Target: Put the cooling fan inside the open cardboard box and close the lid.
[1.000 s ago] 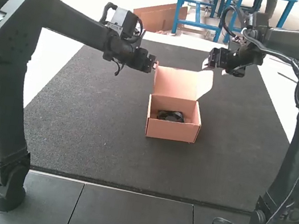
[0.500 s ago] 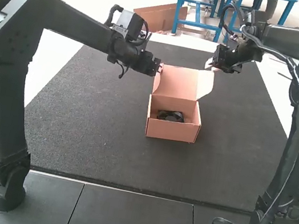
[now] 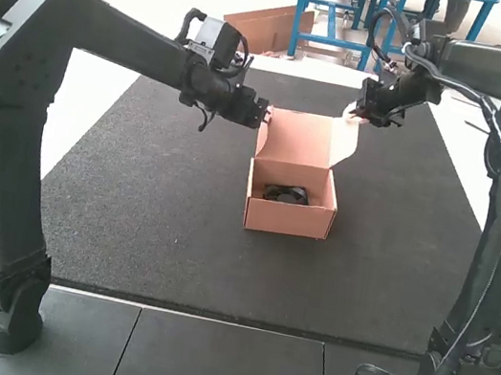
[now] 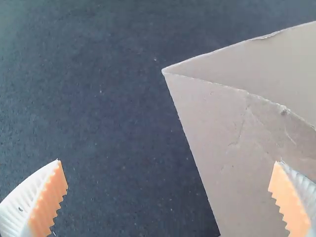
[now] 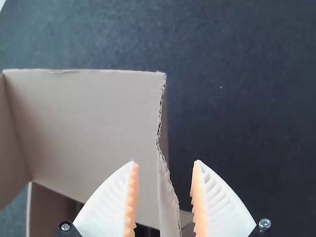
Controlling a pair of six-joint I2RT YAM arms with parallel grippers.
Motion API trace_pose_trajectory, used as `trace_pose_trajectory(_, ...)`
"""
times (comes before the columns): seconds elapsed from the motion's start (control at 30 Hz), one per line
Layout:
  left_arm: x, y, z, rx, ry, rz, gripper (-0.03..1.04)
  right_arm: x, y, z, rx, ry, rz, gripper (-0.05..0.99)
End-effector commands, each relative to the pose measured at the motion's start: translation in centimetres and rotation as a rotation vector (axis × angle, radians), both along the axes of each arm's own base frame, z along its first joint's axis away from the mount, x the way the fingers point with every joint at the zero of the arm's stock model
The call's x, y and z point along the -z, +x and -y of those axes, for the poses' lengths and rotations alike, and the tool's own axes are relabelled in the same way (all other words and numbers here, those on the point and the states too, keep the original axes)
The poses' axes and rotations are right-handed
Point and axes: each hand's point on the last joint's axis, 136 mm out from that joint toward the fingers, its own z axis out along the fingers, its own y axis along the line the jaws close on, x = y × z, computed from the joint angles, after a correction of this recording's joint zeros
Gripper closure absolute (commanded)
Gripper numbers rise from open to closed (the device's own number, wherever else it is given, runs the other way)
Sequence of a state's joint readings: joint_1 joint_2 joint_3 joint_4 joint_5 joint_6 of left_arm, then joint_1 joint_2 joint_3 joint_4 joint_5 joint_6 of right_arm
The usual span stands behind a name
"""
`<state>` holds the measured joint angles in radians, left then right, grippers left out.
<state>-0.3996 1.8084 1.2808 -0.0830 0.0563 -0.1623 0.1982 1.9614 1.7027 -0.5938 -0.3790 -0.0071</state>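
The open cardboard box (image 3: 290, 212) sits mid-mat with its lid (image 3: 300, 139) standing upright at the back. A black cooling fan (image 3: 286, 194) lies inside it. My left gripper (image 3: 262, 112) hovers at the lid's upper left corner, open wide; in the left wrist view the lid corner (image 4: 237, 128) lies between the orange pads (image 4: 47, 202), nearer one of them. At the lid's upper right corner is my right gripper (image 3: 355, 113), only partly open. Its fingers (image 5: 123, 205) straddle the torn edge of the lid's side flap (image 5: 165, 163) without pressing on it.
A dark mat (image 3: 150, 209) covers the table under the box, with bare room on all sides. A brown cardboard sheet (image 3: 260, 24) lies beyond the mat's far edge.
The left gripper has stayed at the lid's left corner. The right gripper has stayed at the lid's right corner. The box and fan have stayed put.
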Motion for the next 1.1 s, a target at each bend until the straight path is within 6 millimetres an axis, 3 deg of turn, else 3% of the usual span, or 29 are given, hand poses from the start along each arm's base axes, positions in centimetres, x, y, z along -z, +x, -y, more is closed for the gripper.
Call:
trace_pose_trajectory(0.0, -1.9, 0.8, 0.9, 0.012, -0.024, 0.038, 0.04, -1.0, 0.8, 0.2, 0.004, 0.019, 0.018, 0.68)
trace_pose_trajectory(0.6, -2.0, 0.7, 0.9, 0.013, -0.024, 0.034, 0.04, 0.8, -0.3, 0.4, -0.034, -0.019, -0.033, 0.76)
trace_pose_trajectory(0.73, -2.0, 0.6, 0.9, 0.013, -0.024, 0.034, 0.04, 0.8, -0.4, 0.4, -0.039, -0.022, -0.032, 0.80)
trace_pose_trajectory(1.07, -2.1, 0.6, 0.9, 0.013, -0.024, 0.034, 0.04, -0.6, 0.4, 0.4, -0.028, -0.013, 0.002, 0.80)
